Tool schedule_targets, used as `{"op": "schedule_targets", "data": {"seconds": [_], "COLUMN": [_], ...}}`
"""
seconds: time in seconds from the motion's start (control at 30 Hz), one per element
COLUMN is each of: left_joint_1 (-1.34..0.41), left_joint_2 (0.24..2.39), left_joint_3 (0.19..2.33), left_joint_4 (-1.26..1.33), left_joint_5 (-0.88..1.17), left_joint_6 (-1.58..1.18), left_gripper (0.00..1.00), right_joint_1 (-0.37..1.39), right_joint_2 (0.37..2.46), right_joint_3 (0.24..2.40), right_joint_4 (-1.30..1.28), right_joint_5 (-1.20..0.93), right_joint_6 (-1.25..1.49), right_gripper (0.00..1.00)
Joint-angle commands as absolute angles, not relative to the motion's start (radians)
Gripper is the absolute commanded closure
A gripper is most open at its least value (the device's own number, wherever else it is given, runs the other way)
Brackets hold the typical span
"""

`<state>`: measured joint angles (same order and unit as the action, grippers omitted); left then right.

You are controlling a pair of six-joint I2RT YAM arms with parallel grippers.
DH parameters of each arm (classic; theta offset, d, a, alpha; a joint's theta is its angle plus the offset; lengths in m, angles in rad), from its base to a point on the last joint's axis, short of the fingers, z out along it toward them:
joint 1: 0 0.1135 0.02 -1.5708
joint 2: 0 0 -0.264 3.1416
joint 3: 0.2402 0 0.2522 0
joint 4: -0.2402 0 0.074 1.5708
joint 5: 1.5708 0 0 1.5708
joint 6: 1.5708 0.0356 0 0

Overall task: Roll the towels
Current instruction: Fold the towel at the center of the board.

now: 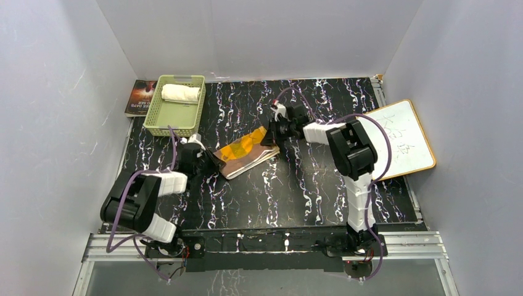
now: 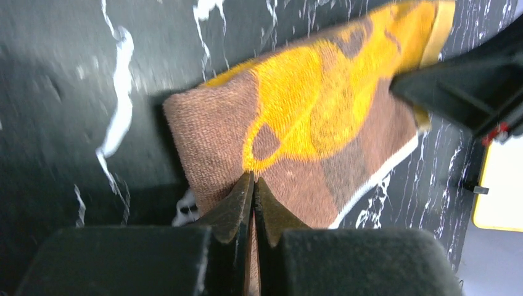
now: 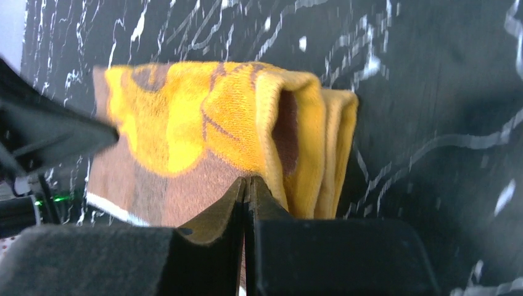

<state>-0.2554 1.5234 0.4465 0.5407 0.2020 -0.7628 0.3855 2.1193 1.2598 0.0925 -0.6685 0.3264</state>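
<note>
The brown towel (image 1: 247,153), with its yellow-orange pattern, lies near the middle of the black marbled table (image 1: 308,191). It is folded into a flat, layered packet set at a slant. In the right wrist view we can see several thicknesses of cloth stacked at the folded end, so we judge it folded but not yet rolled.

Each short end is held. The left gripper (image 2: 253,182) is clenched on the nearer left edge, with a strip of cloth showing between its closed jaws. The right gripper (image 3: 247,182) is pinched the same way on the far right end, just beside the fold. Neither end is lifted far. The packet appears to rest on the table between the two grips, though we cannot tell whether it touches along its whole length.

The cream-white towel (image 1: 181,93) sits well apart at the far left. It is already a tight roll, lying inside the green basket (image 1: 176,120). We count that half of the job as done.

By our judgement, the brown towel has yet to be rolled, and it probably goes in the basket beside the first.

To the left of the basket a book (image 1: 140,97) lies against the wall. A white board (image 1: 401,139) with a wooden frame rests at the right edge of the table; neither is part of the work
</note>
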Motion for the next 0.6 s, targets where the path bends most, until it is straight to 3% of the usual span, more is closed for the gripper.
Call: {"op": "schedule_targets", "data": {"seconds": [0.0, 0.23, 0.4, 0.57], "left_joint_1": [-0.399, -0.764, -0.795, -0.793], "left_joint_2": [1.401, 1.318, 1.283, 1.093], "left_joint_3": [0.347, 0.282, 0.304, 0.343], "left_joint_4": [0.497, 0.546, 0.535, 0.509], "left_joint_5": [-0.005, -0.358, -0.396, -0.367], "left_joint_6": [-0.925, -1.227, -1.183, -0.909], "left_gripper": [1.0, 1.0, 1.0, 1.0], "right_joint_1": [0.381, 0.382, 0.381, 0.383], "right_joint_2": [2.255, 2.37, 2.297, 2.148], "right_joint_3": [1.465, 1.702, 1.728, 1.688], "right_joint_4": [-0.214, -0.436, -0.483, -0.429], "right_joint_5": [-0.609, -0.697, -0.659, -0.681], "right_joint_6": [0.099, -0.038, -0.07, -0.038], "right_gripper": [1.0, 1.0, 1.0, 1.0]}}
